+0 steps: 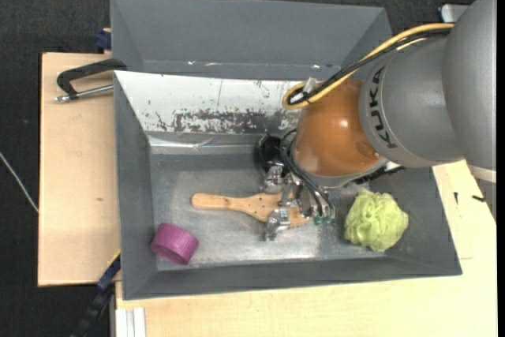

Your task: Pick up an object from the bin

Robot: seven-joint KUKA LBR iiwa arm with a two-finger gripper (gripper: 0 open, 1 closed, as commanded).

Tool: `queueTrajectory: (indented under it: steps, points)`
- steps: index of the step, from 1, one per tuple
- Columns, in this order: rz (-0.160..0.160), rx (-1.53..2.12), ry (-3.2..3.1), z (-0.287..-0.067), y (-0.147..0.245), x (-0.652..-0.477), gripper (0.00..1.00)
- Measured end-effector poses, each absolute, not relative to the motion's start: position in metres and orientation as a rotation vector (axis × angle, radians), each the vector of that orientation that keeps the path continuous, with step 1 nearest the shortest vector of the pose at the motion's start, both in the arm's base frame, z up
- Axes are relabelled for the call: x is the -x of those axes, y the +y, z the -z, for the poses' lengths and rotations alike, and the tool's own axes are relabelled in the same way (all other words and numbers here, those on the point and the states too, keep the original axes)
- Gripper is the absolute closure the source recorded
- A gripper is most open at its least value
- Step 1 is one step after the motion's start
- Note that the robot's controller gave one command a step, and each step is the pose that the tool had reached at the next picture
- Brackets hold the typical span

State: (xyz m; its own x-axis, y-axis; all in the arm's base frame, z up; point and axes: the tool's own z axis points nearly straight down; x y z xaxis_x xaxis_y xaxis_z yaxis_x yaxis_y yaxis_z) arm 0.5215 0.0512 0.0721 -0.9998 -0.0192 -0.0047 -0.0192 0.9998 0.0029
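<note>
A wooden brush or paddle [237,205] with a long handle lies flat on the bin floor near the middle, handle pointing left. My gripper [280,217] is down on its wider right end, metal fingertips touching or straddling the wood. Whether the fingers are closed on it is not clear from here. A black object [268,147] sits just behind the gripper, partly hidden by the wrist.
A purple cylinder [174,242] lies at the bin's front left. A lime-green mesh sponge [375,221] rests at the front right, close beside the gripper. The orange wrist cover and the arm hang over the bin's right half.
</note>
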Motion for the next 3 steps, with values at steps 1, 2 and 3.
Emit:
queueTrajectory:
  steps: [1, 2, 3]
  points:
    - [-0.004, 0.03, 3.136, -0.073, 0.051, -0.522, 1.0]
    - [-0.003, 0.031, 3.144, -0.079, 0.051, -0.519, 1.0]
    - [-0.002, 0.031, 3.147, -0.1, 0.051, -0.518, 1.0]
